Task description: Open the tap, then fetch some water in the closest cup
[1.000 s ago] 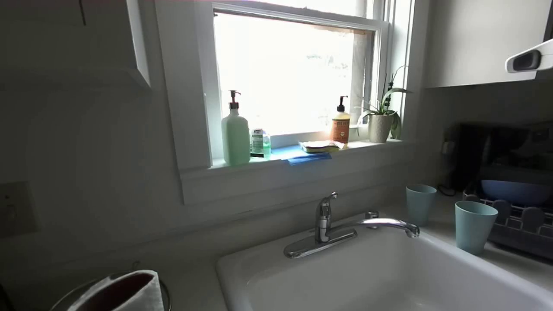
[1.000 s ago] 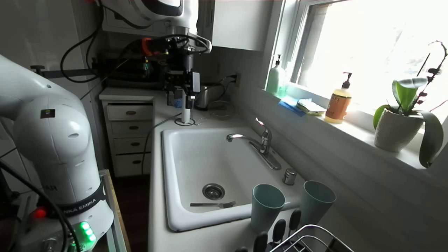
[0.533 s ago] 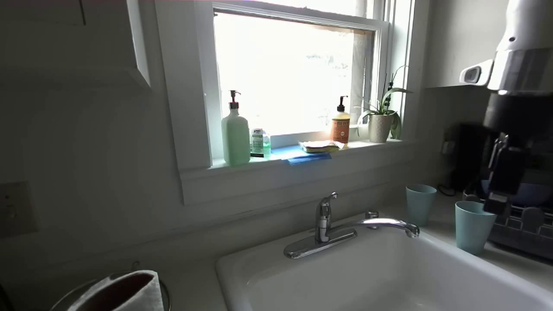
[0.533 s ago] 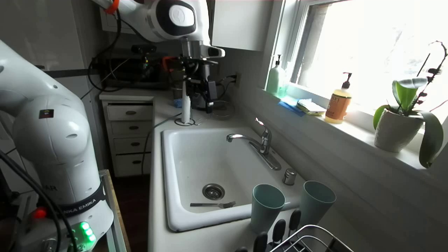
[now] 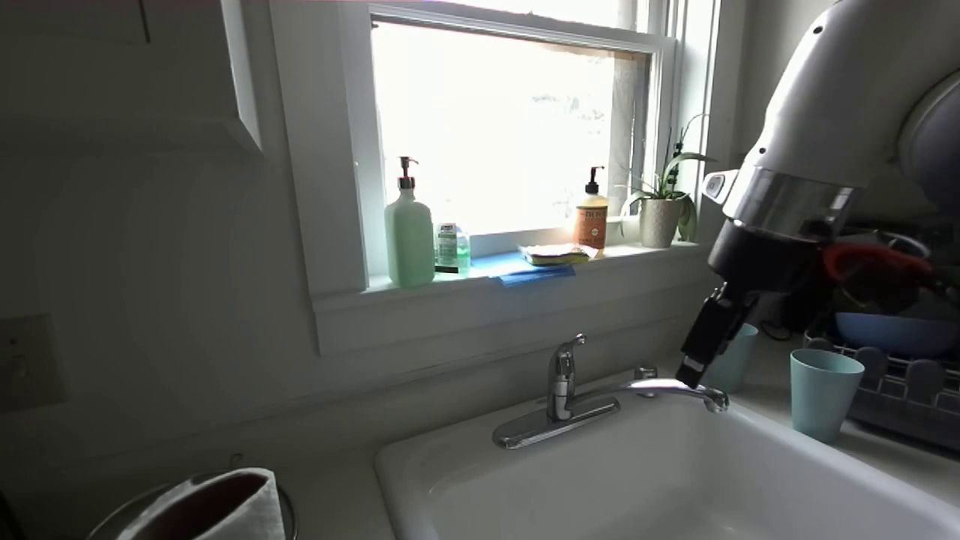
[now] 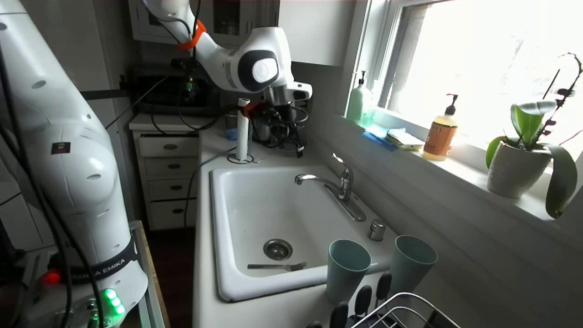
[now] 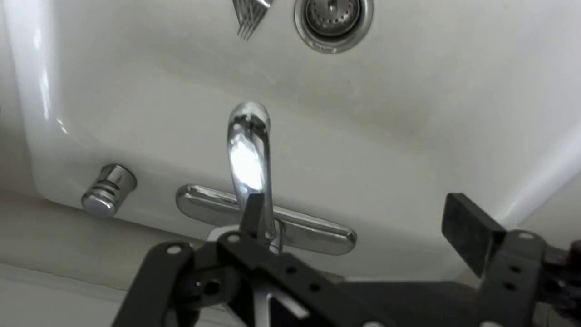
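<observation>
In the wrist view the tap (image 7: 246, 159), by the back edge of the counter (image 6: 273, 312), lies beyond the gripper (image 7: 358, 217), fingers (image 7: 472, 231) wide apart, one partly hiding it.

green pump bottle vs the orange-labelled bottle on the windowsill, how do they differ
The green pump bottle is pale green; the orange-labelled bottle is yellowish above its label. The green pump bottle shows no label, unlike the orange-labelled bottle. The orange-labelled bottle stands nearer the potted plant than the green pump bottle does. Both stand upright on the windowsill and have pump tops.
</observation>
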